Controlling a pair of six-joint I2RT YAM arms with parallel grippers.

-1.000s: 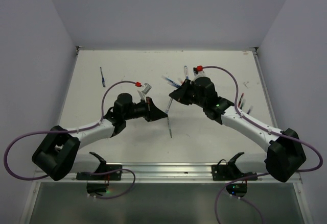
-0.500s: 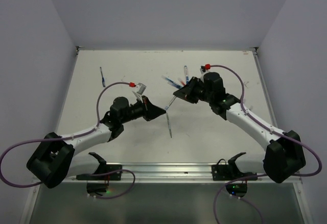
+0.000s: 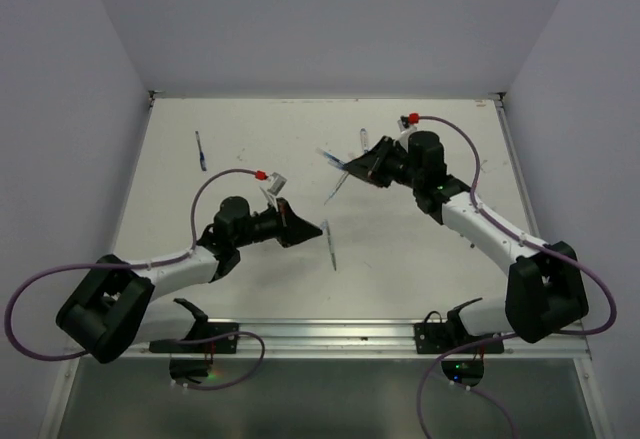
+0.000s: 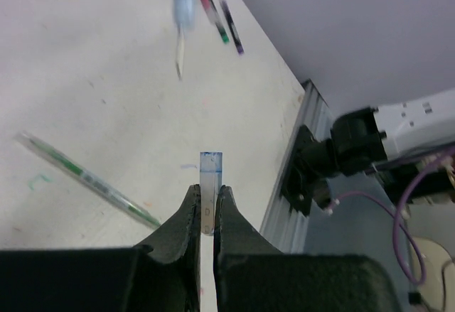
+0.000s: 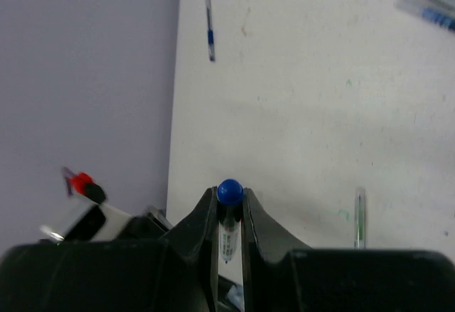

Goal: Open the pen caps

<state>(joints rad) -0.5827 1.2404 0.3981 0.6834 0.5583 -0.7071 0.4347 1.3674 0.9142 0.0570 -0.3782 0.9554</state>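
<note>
Looking down from above, I see the left hand (image 3: 316,229) low over the white surface (image 3: 420,259) and the right hand (image 3: 352,169) further back, well apart from it. The right hand holds a thin clear plastic pen (image 3: 337,186) that slants toward the left arm, its free end in the air. Between the two hands a clear plastic pen with a green core (image 3: 330,246) lies flat. What the left hand holds is too small to see here.

From the left wrist, the left hand (image 4: 207,195) has its two dark fingers closed almost fully on a short clear plastic pen cap with a blue rim (image 4: 210,173). The pen cap sticks out beyond the fingertips, above the surface. The green-core pen (image 4: 89,178) lies to the left of it. The held pen (image 4: 183,6) is blurred at the top, with a bare pointed tip.

From the right wrist, the right hand (image 5: 229,197) is pinched tight on that pen (image 5: 227,235), whose round blue end sits between the fingertips. A thin blue pen (image 5: 209,28) lies far ahead, near the wall.
</note>
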